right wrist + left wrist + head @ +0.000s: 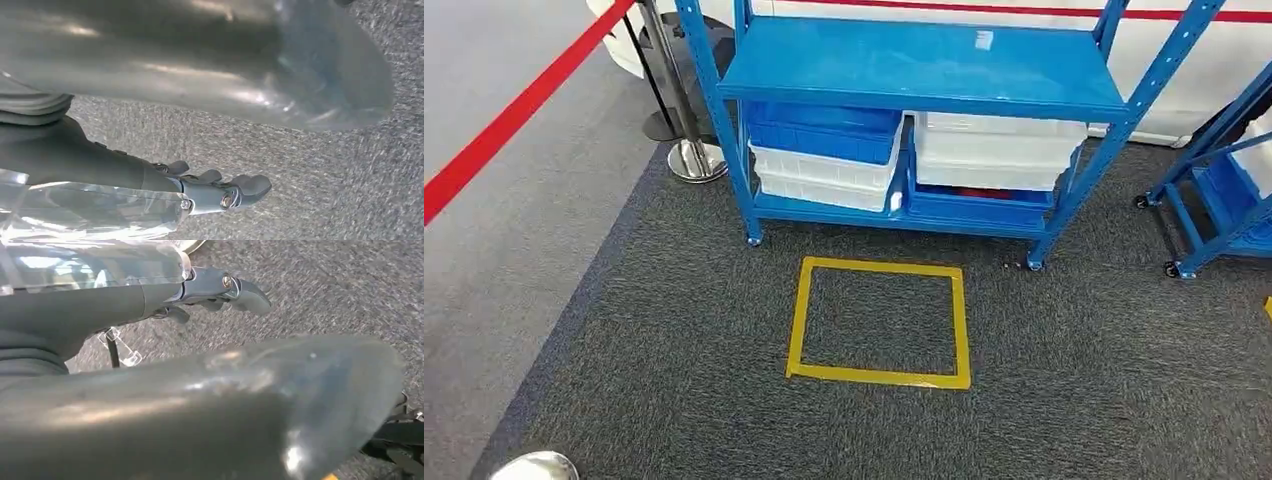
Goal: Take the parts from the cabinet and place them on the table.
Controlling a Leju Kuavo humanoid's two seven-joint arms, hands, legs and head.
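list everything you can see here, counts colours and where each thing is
shelving rack: one, blue, standing on the carpet ahead.
bins on the left of the lower shelf: a stack, one blue on top of two white.
bins on the right of the lower shelf: a stack, white ones above a blue one; something red shows in the blue one.
tape square: one, yellow, on the carpet in front of the rack.
carpet: dark grey, with a lighter grey floor to the left.
barrier belt: one, red, running to a chrome post left of the rack.
second rack: one, blue, on wheels, at the right edge.
left hand: hanging over the carpet, holding nothing.
right hand: hanging over the carpet, holding nothing.
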